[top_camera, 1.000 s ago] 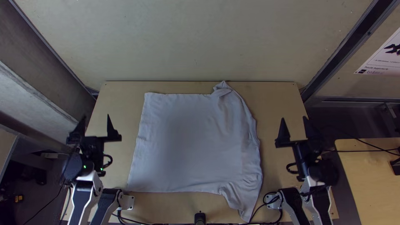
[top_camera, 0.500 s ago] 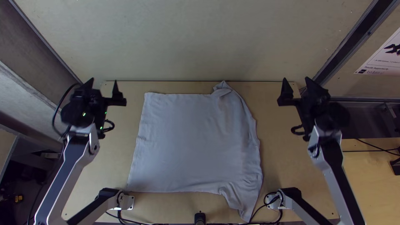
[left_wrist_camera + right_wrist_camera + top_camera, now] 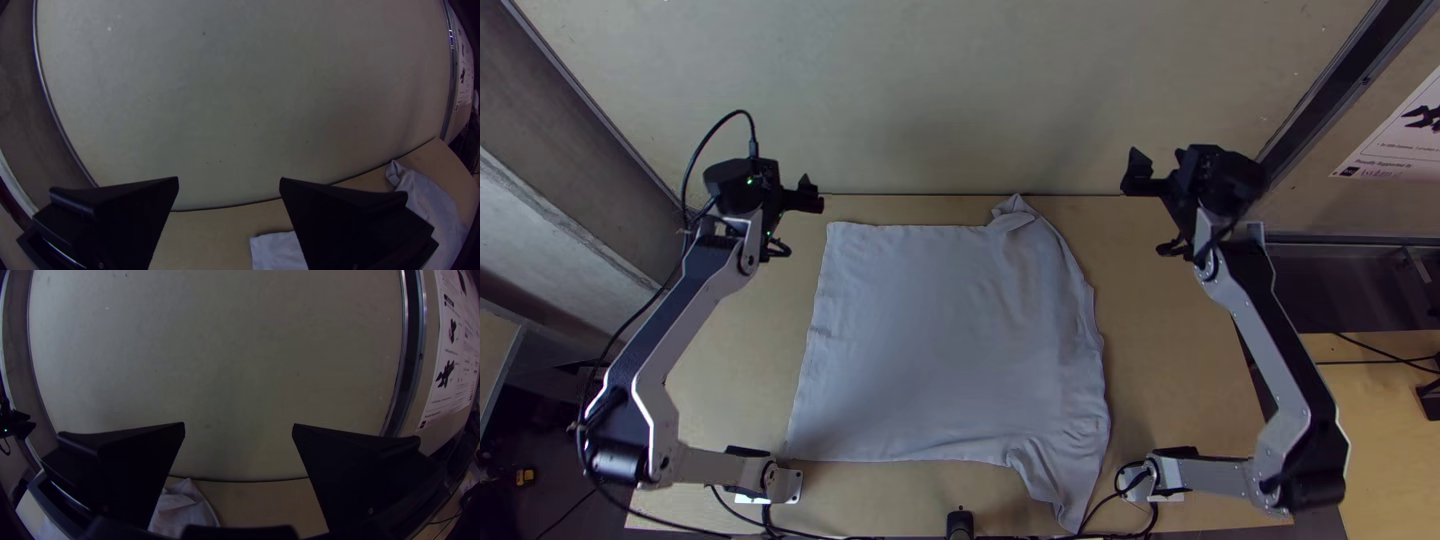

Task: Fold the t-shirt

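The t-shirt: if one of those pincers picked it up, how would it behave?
The t-shirt would probably hang limp, since its side edge already ripples and bunches softly. It is likely light for its size, looking like thin cloth. Lifted by one corner, it might lose its flat spread.

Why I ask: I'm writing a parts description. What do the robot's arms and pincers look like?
Both the left arm and right arm have silver-grey links with dark insets and black joints. The left pincer and right pincer are black, each with two wide, flat fingers tapering to points. A thin black cable loops from the left arm, and small green lights glow near its pincer.
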